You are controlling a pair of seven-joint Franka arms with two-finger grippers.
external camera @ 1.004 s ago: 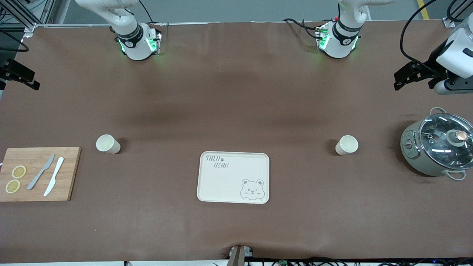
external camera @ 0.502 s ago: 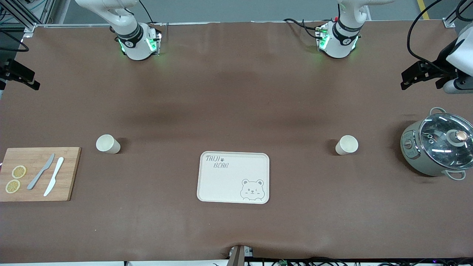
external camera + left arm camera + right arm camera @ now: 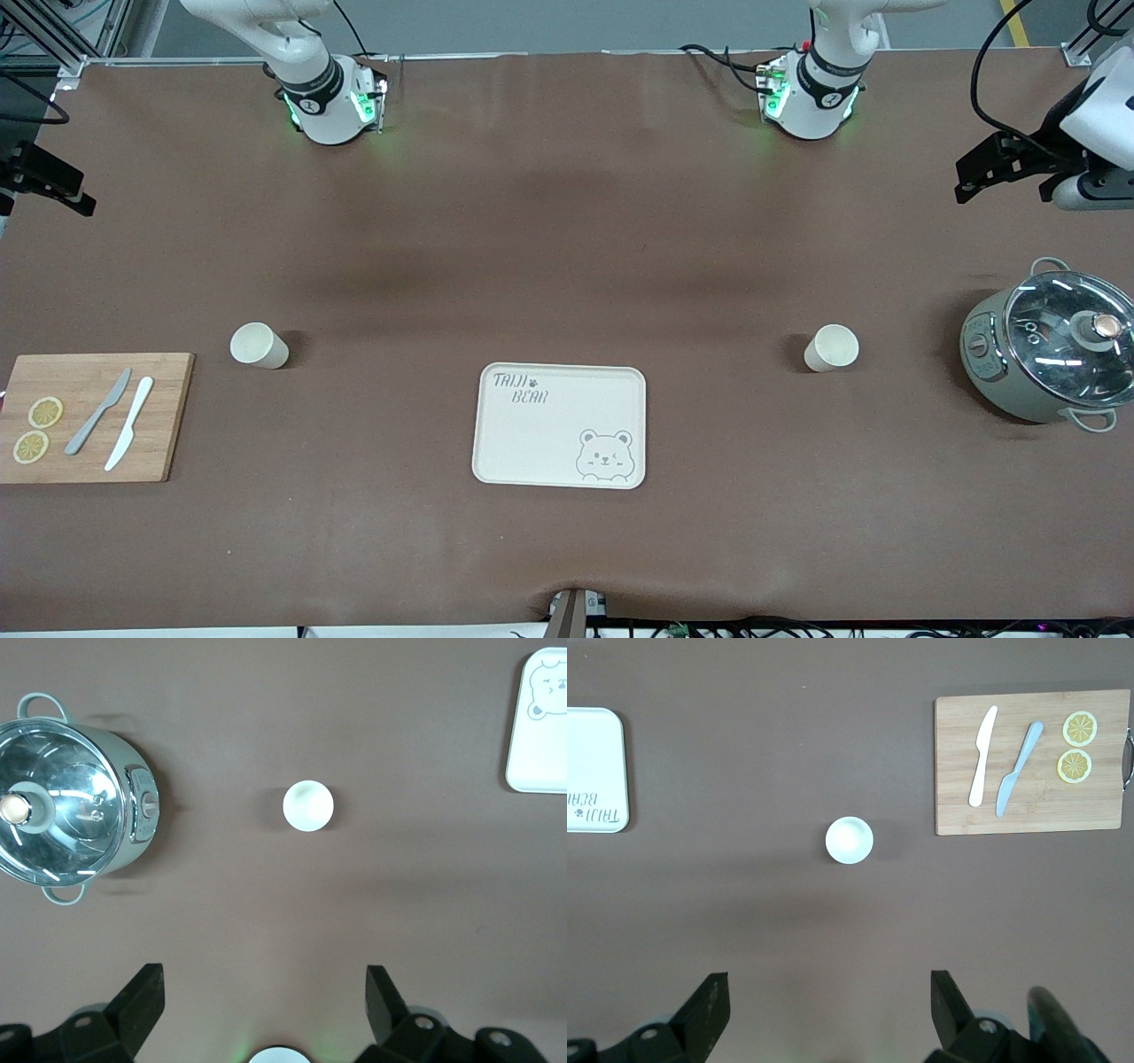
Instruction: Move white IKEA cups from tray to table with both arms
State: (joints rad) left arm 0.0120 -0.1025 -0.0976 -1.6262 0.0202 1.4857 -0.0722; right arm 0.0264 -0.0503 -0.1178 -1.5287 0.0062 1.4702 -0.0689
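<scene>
Two white IKEA cups stand upright on the brown table, on either side of the bear tray (image 3: pixel 560 425). One cup (image 3: pixel 831 347) is toward the left arm's end, the other cup (image 3: pixel 259 345) toward the right arm's end. My left gripper (image 3: pixel 264 988) is open and empty, high over the table between its base and its cup (image 3: pixel 307 805). My right gripper (image 3: pixel 830 992) is open and empty, high over the table short of its cup (image 3: pixel 850 840). Both grippers show in the front view, where both arms rise out of the top.
A grey pot with a glass lid (image 3: pixel 1050 354) stands at the left arm's end. A wooden board (image 3: pixel 93 416) with two knives and lemon slices lies at the right arm's end. My left gripper shows above the pot in the front view.
My left gripper has shifted slightly sideways. The cups, the tray and the arm bases have not moved.
</scene>
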